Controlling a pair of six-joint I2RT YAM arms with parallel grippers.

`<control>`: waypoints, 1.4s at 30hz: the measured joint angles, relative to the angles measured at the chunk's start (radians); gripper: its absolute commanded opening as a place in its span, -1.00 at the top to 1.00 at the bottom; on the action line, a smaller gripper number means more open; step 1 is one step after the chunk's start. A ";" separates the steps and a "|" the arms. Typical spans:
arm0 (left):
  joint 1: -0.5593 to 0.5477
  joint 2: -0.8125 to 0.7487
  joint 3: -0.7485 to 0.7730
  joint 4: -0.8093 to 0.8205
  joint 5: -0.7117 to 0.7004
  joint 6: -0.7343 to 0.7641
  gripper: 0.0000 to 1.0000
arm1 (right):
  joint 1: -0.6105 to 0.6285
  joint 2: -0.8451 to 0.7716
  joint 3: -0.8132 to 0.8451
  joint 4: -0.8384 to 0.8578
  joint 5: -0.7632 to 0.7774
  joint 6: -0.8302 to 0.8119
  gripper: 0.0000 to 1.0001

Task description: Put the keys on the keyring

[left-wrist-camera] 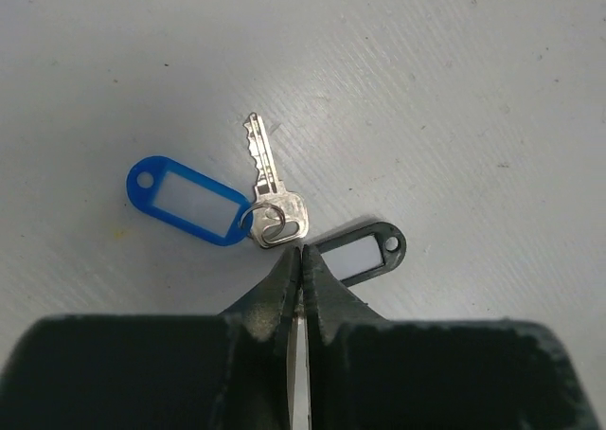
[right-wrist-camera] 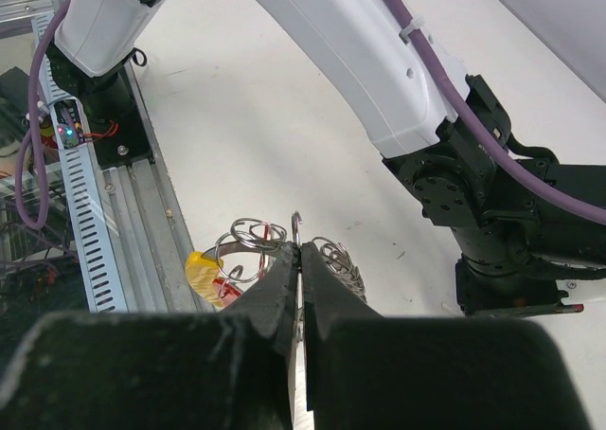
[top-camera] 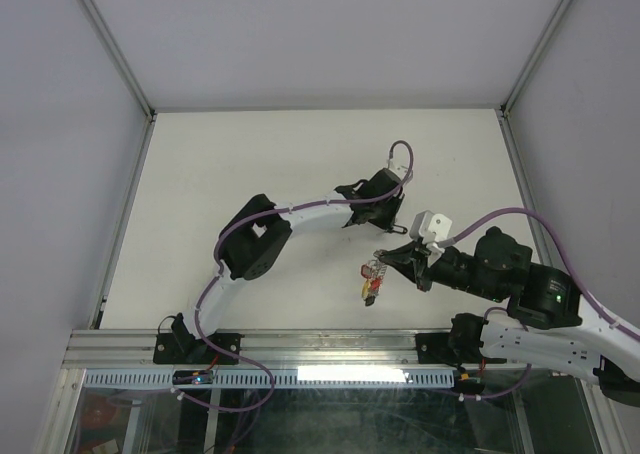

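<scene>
Low in the left wrist view, the left gripper [left-wrist-camera: 301,259] has its jaws pressed together, tips just beside a small silver metal key [left-wrist-camera: 268,179] that lies between a blue oval plastic tag [left-wrist-camera: 185,201] and a black oval plastic tag [left-wrist-camera: 365,253] on the white table [left-wrist-camera: 454,89]. The right gripper [right-wrist-camera: 300,250], jaws clamped, pinches the silvery ribbed metal keyring [right-wrist-camera: 248,236] mid-frame, with a yellow plastic tag [right-wrist-camera: 202,271] dangling at its left.

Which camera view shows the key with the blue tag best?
Left wrist view: the blue-tagged key lies whole and sharp. In the top external view the left arm seems to hide it; the right wrist view misses it.
</scene>
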 measured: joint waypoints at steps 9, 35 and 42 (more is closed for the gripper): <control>0.008 -0.008 -0.018 0.031 0.112 0.048 1.00 | 0.000 -0.003 -0.010 0.000 0.000 0.000 1.00; 0.021 -0.565 -0.460 0.150 0.174 0.357 1.00 | 0.000 -0.053 -0.085 0.091 0.030 -0.040 1.00; 0.027 -0.761 -0.655 0.229 0.171 0.440 1.00 | 0.000 -0.035 -0.087 0.106 0.042 -0.056 1.00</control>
